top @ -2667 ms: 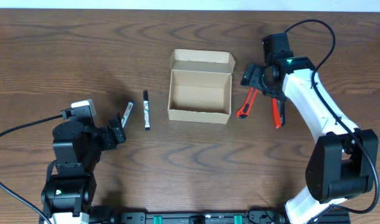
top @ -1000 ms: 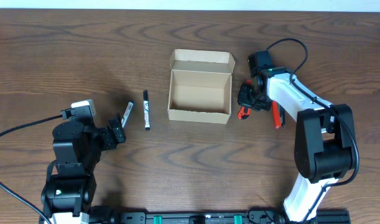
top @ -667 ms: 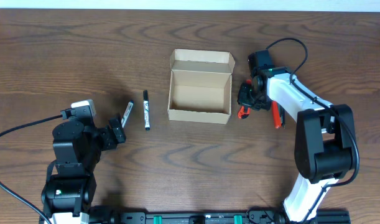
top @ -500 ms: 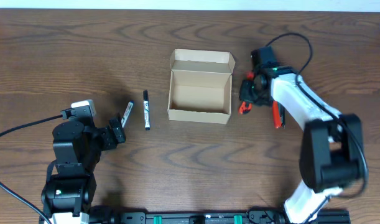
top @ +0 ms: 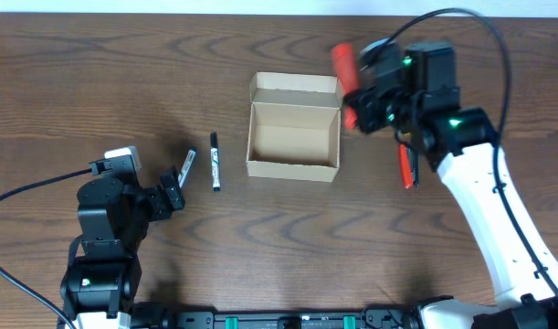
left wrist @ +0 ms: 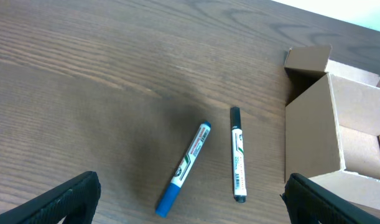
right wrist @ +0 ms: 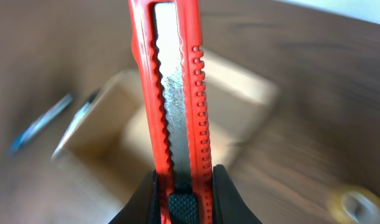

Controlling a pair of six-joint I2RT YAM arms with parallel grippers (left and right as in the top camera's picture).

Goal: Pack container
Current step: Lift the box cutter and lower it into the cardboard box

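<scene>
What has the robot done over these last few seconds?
The right gripper took hold of the red utility knife lying right of the cardboard box and lifted it toward the box's far right corner. The left gripper, blue marker, black marker, box and second red tool stayed put.

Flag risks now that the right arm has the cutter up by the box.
1. The right gripper pinches the cutter near its middle. The long body could pivot or slip, and the wrist view is blurred.
2. The cutter hangs by the right rim of the box, near the lid flap. Lowered there, it may catch the wall and shove the box.
</scene>
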